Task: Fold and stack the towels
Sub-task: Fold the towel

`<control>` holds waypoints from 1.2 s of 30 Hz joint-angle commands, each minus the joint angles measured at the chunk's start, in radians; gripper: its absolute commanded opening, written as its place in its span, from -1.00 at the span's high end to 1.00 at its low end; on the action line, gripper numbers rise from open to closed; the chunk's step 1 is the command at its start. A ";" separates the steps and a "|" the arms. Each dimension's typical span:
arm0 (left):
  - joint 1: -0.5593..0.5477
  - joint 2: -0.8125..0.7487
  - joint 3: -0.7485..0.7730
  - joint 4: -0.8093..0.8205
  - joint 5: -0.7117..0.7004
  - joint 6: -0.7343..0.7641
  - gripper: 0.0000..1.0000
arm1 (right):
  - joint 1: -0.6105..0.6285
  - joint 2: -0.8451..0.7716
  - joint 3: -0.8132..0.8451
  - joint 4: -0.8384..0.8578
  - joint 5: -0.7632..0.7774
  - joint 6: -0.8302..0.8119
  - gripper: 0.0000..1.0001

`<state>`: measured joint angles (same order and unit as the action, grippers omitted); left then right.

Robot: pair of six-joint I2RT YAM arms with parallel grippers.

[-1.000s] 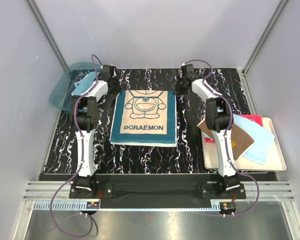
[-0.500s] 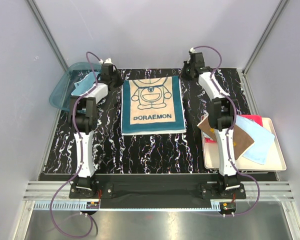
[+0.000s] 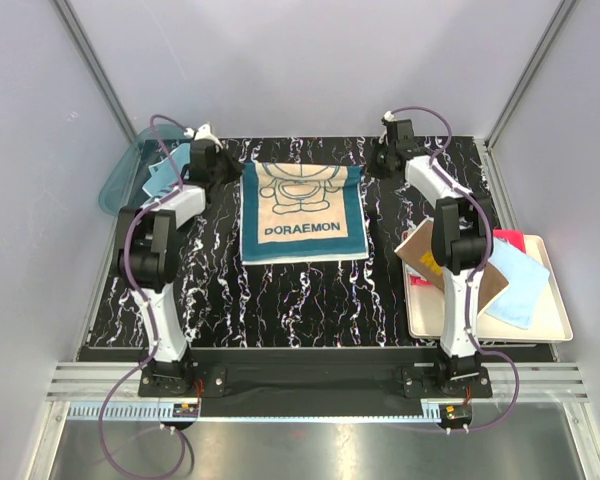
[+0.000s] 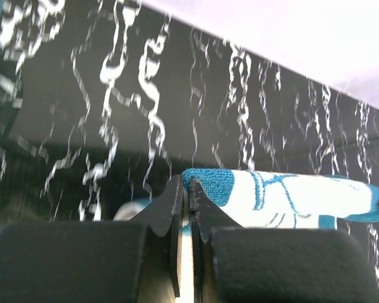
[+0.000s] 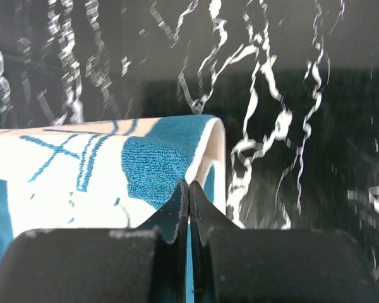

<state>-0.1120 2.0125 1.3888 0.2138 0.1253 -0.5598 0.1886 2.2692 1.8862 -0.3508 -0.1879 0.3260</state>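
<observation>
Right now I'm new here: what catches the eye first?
A teal-bordered cream terry towel printed DORAEMON lies mid-table, its far corners pinched by the left fingers and right fingers. A cream rectangular tray at right holds a brown square cloth and a light blue square cloth.

The right hand, at bottom centre, pinches the curled-over corner of the teal-and-cream towel. The black, white-veined counter fills the upper frame and right side.
</observation>
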 commanded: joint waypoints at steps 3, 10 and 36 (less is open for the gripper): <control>-0.006 -0.158 -0.132 0.128 -0.032 -0.020 1.00 | -0.005 -0.218 -0.163 0.099 -0.013 0.016 1.00; -0.067 -0.258 -0.234 -0.052 -0.157 -0.054 1.00 | -0.006 -0.376 -0.389 0.133 -0.028 0.073 1.00; -0.187 -0.526 -0.554 -0.076 -0.374 -0.114 1.00 | 0.045 -0.585 -0.726 0.158 0.016 0.200 1.00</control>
<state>-0.2909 1.5253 0.8707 0.1032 -0.1928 -0.6601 0.2276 1.7386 1.1751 -0.2047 -0.2161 0.5117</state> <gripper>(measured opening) 0.059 0.011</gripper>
